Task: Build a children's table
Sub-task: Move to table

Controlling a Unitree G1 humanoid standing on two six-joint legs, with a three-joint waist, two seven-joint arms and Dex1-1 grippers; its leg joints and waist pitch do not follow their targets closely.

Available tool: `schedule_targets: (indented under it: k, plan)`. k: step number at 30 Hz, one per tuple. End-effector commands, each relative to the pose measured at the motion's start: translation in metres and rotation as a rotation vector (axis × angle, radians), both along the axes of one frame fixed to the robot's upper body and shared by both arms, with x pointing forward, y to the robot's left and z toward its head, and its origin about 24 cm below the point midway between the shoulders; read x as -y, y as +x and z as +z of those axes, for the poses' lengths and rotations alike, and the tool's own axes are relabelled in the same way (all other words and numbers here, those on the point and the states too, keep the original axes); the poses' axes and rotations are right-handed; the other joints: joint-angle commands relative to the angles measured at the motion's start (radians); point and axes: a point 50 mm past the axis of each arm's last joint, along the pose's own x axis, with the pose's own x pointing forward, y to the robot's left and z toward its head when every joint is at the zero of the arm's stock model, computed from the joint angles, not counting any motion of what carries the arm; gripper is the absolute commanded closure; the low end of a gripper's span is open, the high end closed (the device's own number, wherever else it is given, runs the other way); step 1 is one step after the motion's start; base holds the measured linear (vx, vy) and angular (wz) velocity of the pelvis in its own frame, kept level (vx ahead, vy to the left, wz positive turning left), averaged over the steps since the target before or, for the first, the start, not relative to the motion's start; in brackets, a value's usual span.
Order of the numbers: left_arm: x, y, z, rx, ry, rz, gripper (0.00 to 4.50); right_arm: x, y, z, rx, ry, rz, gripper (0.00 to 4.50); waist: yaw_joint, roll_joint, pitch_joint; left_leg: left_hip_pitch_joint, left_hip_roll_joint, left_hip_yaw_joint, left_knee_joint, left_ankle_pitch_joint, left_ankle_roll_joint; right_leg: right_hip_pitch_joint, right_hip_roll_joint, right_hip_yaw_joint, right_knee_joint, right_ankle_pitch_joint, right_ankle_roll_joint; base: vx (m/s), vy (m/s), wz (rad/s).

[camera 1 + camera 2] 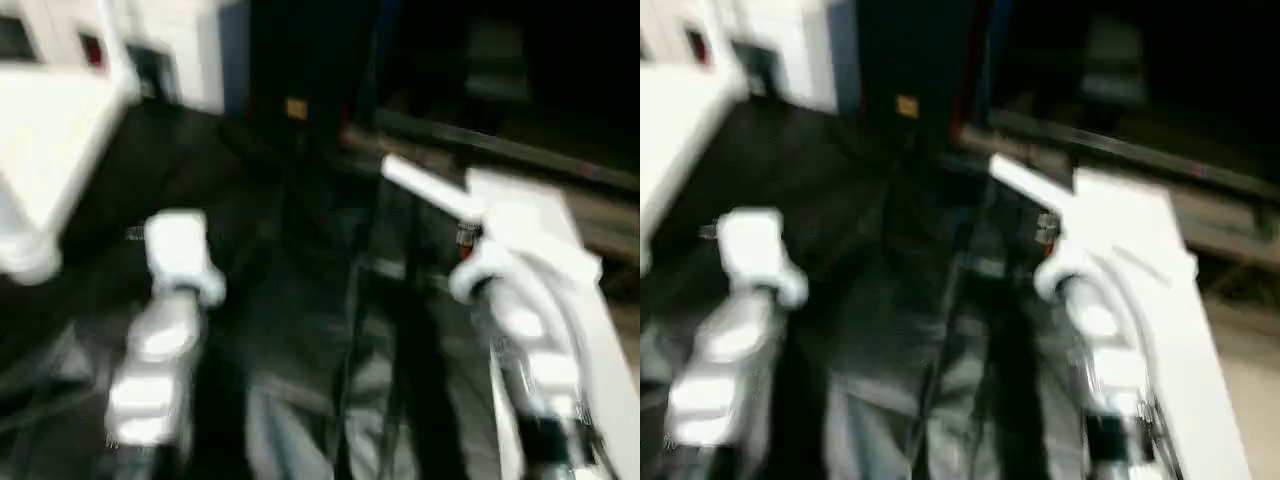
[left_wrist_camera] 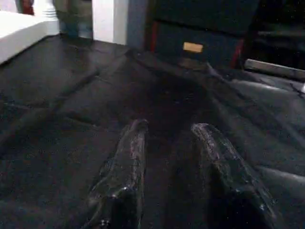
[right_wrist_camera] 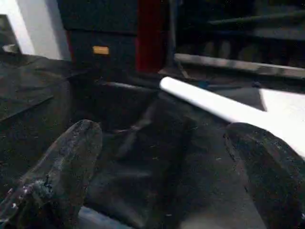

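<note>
reaching for the white tube leg [image 3: 214, 107] at frame centre-right, the wide-open, empty right gripper [image 3: 162, 157] could nudge it rolling; left gripper [image 2: 167, 157] part-open, empty.

A black sheet [image 2: 71, 143] covers the work surface, creased and folded like thin plastic, with a dull sheen along its ridges. The white tube leg [image 3: 214, 107] lying on it looks like smooth plastic with a soft satin finish, and the white slab [image 1: 45, 130] at the left edge looks plain and matt. The left claw's fingers [image 2: 124, 176] and the right claw's fingers [image 3: 62, 171] are black and rubbery, scuffed and speckled with pale marks; the forearms [image 1: 160, 350] show pale, shiny metal.
</note>
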Motion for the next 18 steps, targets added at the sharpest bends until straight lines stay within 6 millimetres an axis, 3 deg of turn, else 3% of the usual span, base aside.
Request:
schedule_targets:
  k: [1, 2, 3, 4, 5, 6, 7, 8, 9, 10, 11, 12, 13, 14, 15, 16, 17, 18]
  plan:
    - [0.008, -0.002, 0.000, -0.003, -0.010, -0.025, 2.83, 0.011, -0.001, 0.001, 0.000, -0.009, -0.031, 0.00, 0.006, -0.012, -0.064, 0.021, 0.053, -0.010, -0.067, 0.241, 0.191, 0.035, -0.147, 0.067, -0.101, 0.325, -0.083, -0.101, 0.005, -0.08]
    - [0.008, -0.003, -0.001, -0.007, -0.001, -0.022, 2.83, 0.011, 0.000, 0.002, 0.000, -0.008, -0.032, 0.00, 0.024, -0.011, -0.055, 0.042, 0.057, 0.004, -0.080, -0.047, 0.056, 0.030, -0.150, 0.065, -0.139, 0.079, -0.104, -0.101, 0.005, -0.08]
    - [0.007, -0.003, -0.001, -0.008, 0.005, -0.022, 2.83, 0.011, 0.000, 0.002, 0.000, -0.009, -0.033, 0.00, 0.020, -0.013, -0.048, 0.046, 0.059, 0.005, -0.087, -0.134, 0.012, 0.032, -0.145, 0.063, -0.147, -0.058, -0.108, -0.133, -0.001, -0.09]
    - [0.007, -0.003, -0.001, -0.009, 0.010, -0.022, 2.83, 0.011, 0.000, 0.002, 0.000, -0.010, -0.034, 0.00, 0.010, -0.003, -0.039, 0.057, 0.070, 0.004, -0.108, -0.278, -0.062, 0.023, -0.126, 0.050, -0.161, -0.323, -0.113, -0.132, 0.026, -0.17]
    - [0.007, -0.004, -0.002, -0.011, 0.016, -0.022, 2.83, 0.012, 0.000, 0.001, -0.003, -0.007, -0.040, 0.00, -0.004, 0.001, -0.033, 0.064, 0.076, -0.004, -0.124, -0.415, -0.118, 0.010, -0.117, 0.041, -0.172, -0.478, -0.093, -0.132, 0.026, -0.17]
    - [0.007, -0.004, -0.001, -0.011, 0.018, -0.023, 2.83, 0.013, 0.001, 0.001, -0.002, -0.001, -0.043, 0.00, -0.015, 0.005, -0.033, 0.072, 0.079, -0.015, -0.128, -0.538, -0.166, 0.000, -0.115, 0.034, -0.178, -0.538, -0.070, -0.124, 0.047, -0.23]
    - [0.007, -0.005, -0.001, -0.011, 0.019, -0.024, 2.83, 0.013, 0.001, 0.001, -0.001, 0.003, -0.044, 0.00, -0.018, 0.006, -0.032, 0.075, 0.079, -0.019, -0.130, -0.589, -0.182, -0.004, -0.114, 0.031, -0.181, -0.549, -0.062, -0.129, 0.056, -0.21]
    - [0.006, -0.005, -0.001, -0.011, 0.024, -0.027, 2.83, 0.015, 0.002, 0.002, 0.005, 0.024, -0.051, 0.00, -0.023, 0.013, -0.026, 0.087, 0.078, -0.026, -0.131, -0.691, -0.204, -0.015, -0.113, 0.022, -0.188, -0.559, -0.056, -0.129, 0.056, -0.21]
    - [0.005, -0.005, -0.001, -0.012, 0.028, -0.028, 2.83, 0.016, 0.002, 0.003, 0.010, 0.038, -0.055, 0.00, -0.026, 0.015, -0.027, 0.089, 0.078, -0.029, -0.133, -0.725, -0.208, -0.012, -0.112, 0.016, -0.190, -0.549, -0.057, -0.109, 0.066, -0.17]
    - [0.003, -0.005, -0.001, -0.014, 0.039, -0.026, 2.83, 0.020, 0.004, 0.003, 0.013, 0.049, -0.077, 0.00, -0.029, 0.020, -0.030, 0.076, 0.079, -0.033, -0.146, -0.747, -0.206, 0.008, -0.113, 0.003, -0.182, -0.513, -0.058, -0.089, 0.076, -0.21]
    - [0.000, -0.005, 0.000, -0.014, 0.051, -0.021, 2.83, 0.025, 0.007, 0.003, 0.011, 0.046, -0.104, 0.00, -0.032, 0.022, -0.027, 0.067, 0.082, -0.031, -0.163, -0.777, -0.212, 0.016, -0.106, -0.008, -0.172, -0.493, -0.058, -0.089, 0.076, -0.21]
    - [-0.004, -0.005, 0.001, -0.010, 0.059, -0.013, 2.83, 0.034, 0.010, 0.003, 0.003, 0.042, -0.152, 0.00, -0.015, 0.042, -0.033, -0.004, 0.084, 0.004, -0.265, -0.880, -0.248, 0.082, -0.053, -0.033, -0.017, -0.259, -0.080, -0.136, 0.072, -0.19]
    - [-0.006, -0.005, 0.002, -0.007, 0.061, -0.009, 2.83, 0.038, 0.011, 0.003, 0.000, 0.043, -0.174, 0.00, 0.006, 0.044, -0.032, -0.031, 0.075, 0.037, -0.294, -0.900, -0.268, 0.093, -0.035, -0.044, 0.029, -0.192, -0.078, -0.146, 0.026, 0.05]
    - [-0.006, -0.004, 0.002, -0.006, 0.062, -0.007, 2.83, 0.041, 0.012, 0.002, -0.002, 0.044, -0.185, 0.00, 0.030, 0.021, -0.040, -0.036, 0.069, 0.071, -0.296, -0.831, -0.250, 0.086, -0.033, -0.024, 0.044, -0.190, -0.072, -0.146, 0.026, 0.05]
    - [-0.009, -0.004, 0.003, -0.003, 0.063, -0.003, 2.83, 0.046, 0.014, 0.002, -0.006, 0.048, -0.212, 0.00, 0.004, -0.062, -0.057, 0.088, 0.041, 0.076, -0.088, -0.510, -0.202, -0.056, -0.138, 0.045, -0.129, -0.640, -0.038, -0.103, -0.033, 0.11]
    - [-0.011, -0.004, 0.005, 0.001, 0.070, -0.004, 2.83, 0.053, 0.016, 0.003, -0.003, 0.046, -0.242, 0.00, -0.005, -0.054, -0.043, 0.077, -0.016, -0.011, 0.107, -0.102, -0.075, -0.097, -0.201, 0.090, -0.261, -1.024, -0.021, 0.000, 0.000, 0.00]
    - [-0.013, -0.004, 0.007, 0.005, 0.076, -0.008, 2.83, 0.059, 0.017, 0.004, -0.002, 0.047, -0.272, 0.00, 0.011, -0.027, -0.034, 0.022, -0.025, -0.039, 0.113, -0.071, -0.053, -0.021, -0.230, 0.112, -0.241, -0.994, -0.039, 0.000, 0.000, 0.00]
    - [-0.016, -0.004, 0.010, 0.004, 0.089, -0.023, 2.83, 0.069, 0.019, 0.006, 0.006, 0.069, -0.319, 0.00, 0.008, 0.002, -0.025, 0.066, 0.034, -0.059, 0.018, -0.257, -0.129, -0.012, -0.181, 0.030, -0.181, -0.698, -0.091, -0.006, 0.039, -0.19]
